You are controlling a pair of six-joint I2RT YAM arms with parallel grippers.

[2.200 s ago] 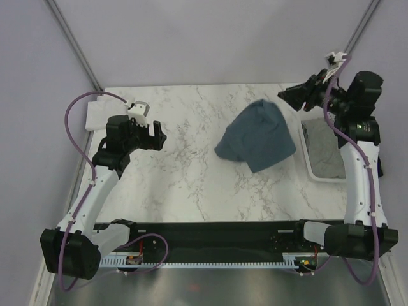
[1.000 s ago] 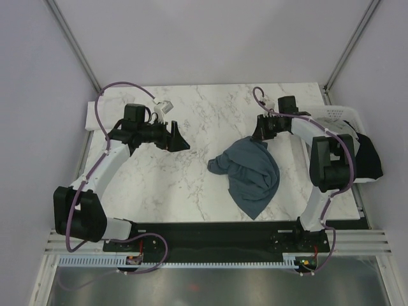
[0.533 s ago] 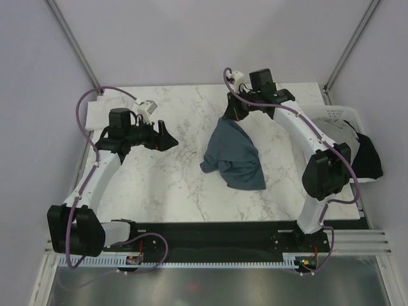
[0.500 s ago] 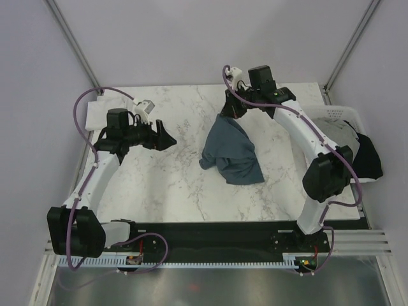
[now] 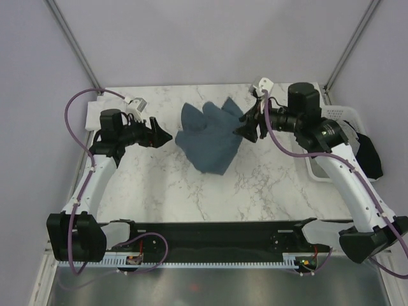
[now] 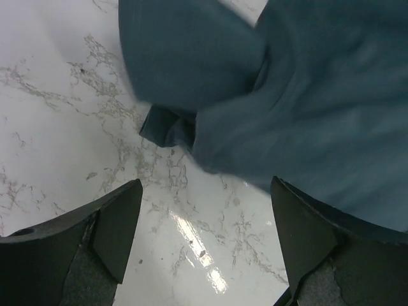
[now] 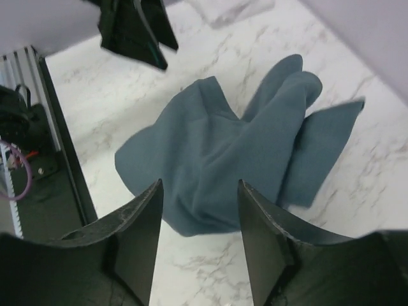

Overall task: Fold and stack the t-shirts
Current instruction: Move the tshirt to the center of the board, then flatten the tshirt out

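The slate-blue t-shirt (image 5: 207, 137) is falling, crumpled and bunched, onto the marble table (image 5: 191, 191), towards the back middle. My right gripper (image 5: 244, 127) hovers just right of it, open, with nothing between its fingers. From the right wrist camera the shirt (image 7: 236, 153) spreads out beyond the open right gripper (image 7: 200, 188). My left gripper (image 5: 166, 135) points at the shirt's left edge, open and apart from it. The left wrist camera shows the shirt (image 6: 287, 108) ahead of the empty left gripper (image 6: 205, 191). A black t-shirt (image 5: 371, 156) hangs at the basket's right side.
The white slatted basket (image 5: 344, 113) stands at the table's right edge behind my right arm, with pale cloth in it. A white cloth (image 5: 94, 116) lies at the back left corner. Purple-grey walls close in the table at the back and sides.
My right gripper carried the blue shirt left across the table, then opened and let it go, drawing back to the right. The left gripper stayed open and barely shifted.
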